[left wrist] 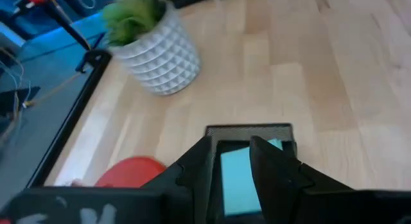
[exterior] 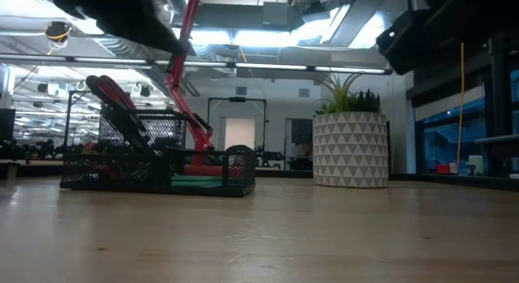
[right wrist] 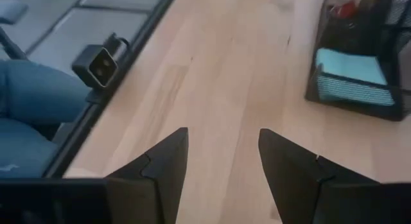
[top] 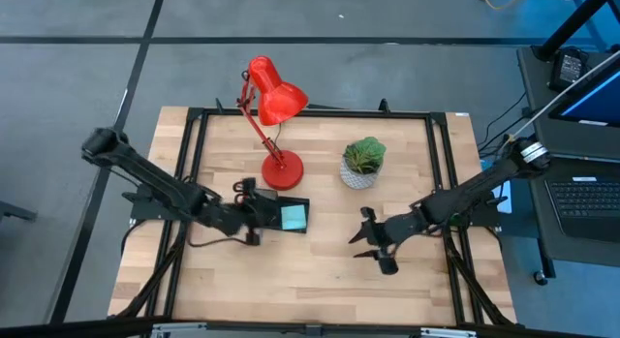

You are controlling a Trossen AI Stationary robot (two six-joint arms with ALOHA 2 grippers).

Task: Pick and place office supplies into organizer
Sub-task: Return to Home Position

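Sticky-note pad is seen inside the organizer, left of surface centre; sorting is judged done. Left end effector is mostly closed above it; right end effector spread, empty.

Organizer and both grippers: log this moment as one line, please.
organizer: by lamp base, blue sticky pad inside | left gripper: mostly closed, empty, close to organizer | right gripper: open, empty, over table
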